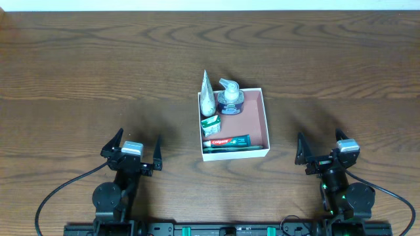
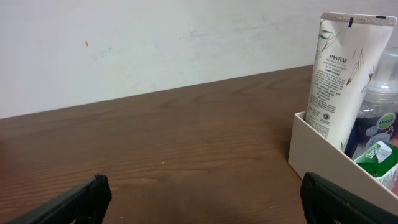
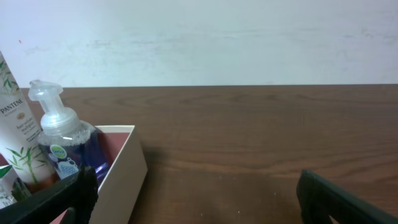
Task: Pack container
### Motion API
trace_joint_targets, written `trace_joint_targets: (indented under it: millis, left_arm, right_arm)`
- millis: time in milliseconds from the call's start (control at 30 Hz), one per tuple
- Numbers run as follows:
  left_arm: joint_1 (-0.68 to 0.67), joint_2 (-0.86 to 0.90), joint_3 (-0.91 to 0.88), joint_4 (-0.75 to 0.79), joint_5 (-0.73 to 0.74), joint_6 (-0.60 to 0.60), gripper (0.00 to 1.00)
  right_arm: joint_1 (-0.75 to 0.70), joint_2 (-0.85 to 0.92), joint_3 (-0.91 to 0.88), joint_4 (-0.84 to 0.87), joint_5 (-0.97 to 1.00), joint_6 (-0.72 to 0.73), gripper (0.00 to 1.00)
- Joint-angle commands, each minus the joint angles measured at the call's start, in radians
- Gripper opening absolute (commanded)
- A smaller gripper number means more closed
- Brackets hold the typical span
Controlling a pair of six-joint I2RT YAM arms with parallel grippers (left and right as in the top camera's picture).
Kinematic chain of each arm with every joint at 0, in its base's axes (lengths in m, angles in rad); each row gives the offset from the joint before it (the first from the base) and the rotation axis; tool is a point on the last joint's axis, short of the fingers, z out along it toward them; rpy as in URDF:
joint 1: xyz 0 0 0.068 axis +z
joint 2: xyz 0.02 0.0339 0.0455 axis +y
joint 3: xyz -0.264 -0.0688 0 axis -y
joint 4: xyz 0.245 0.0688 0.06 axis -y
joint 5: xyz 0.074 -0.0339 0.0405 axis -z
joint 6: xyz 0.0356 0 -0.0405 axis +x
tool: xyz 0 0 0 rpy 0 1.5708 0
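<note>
The left gripper (image 1: pixel 138 137) is seen near the front edge, left of the container, with its jaws spread fully apart and nothing held between them. The container (image 1: pixel 265 117), a square shallow cardboard box with white walls and a matte dusty pink floor, is placed at the middle of the dark wood-grain table (image 1: pixel 79 65), between the two arms.

Five items are already packed along its left and near sides:
- A soft white Pantene tube (image 1: pixel 207 97) is leaned in the far left corner.
- A clear plastic pump bottle (image 1: pixel 230 98) of blue liquid is stood beside it.
- A small green carton (image 1: pixel 210 124) is laid below these.
- A Colgate toothpaste tube and a slim green item are set along the near wall.

The right part of the floor is left bare. No loose items are seen on the table, so the packing is judged largely or wholly done.

The right gripper (image 1: pixel 319 137), right of the container, is likewise wide open and empty.
</note>
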Motion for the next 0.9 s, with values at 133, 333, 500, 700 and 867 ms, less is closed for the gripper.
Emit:
trace_joint_targets:
  millis: [133, 333, 500, 700, 867]
  left_arm:
    - [0.005, -0.005, -0.019, -0.032, 0.008, -0.008, 0.98]
    - [0.005, -0.005, -0.019, -0.032, 0.008, -0.008, 0.98]
    - [0.005, -0.005, -0.019, -0.032, 0.008, -0.008, 0.98]
    - [0.005, -0.005, -0.019, -0.032, 0.008, -0.008, 0.98]
    - [0.005, -0.005, -0.019, -0.032, 0.008, -0.008, 0.98]
  right_arm:
    - [-0.009, -0.01, -0.006, 0.002, 0.002, -0.018, 0.99]
    - [-0.009, -0.01, -0.006, 0.002, 0.002, -0.018, 0.99]
    - [-0.009, -0.01, -0.006, 0.002, 0.002, -0.018, 0.99]
    - [-0.009, -0.01, -0.006, 0.002, 0.002, -0.018, 0.99]
    - [-0.009, -0.01, -0.006, 0.002, 0.003, -0.034, 0.99]
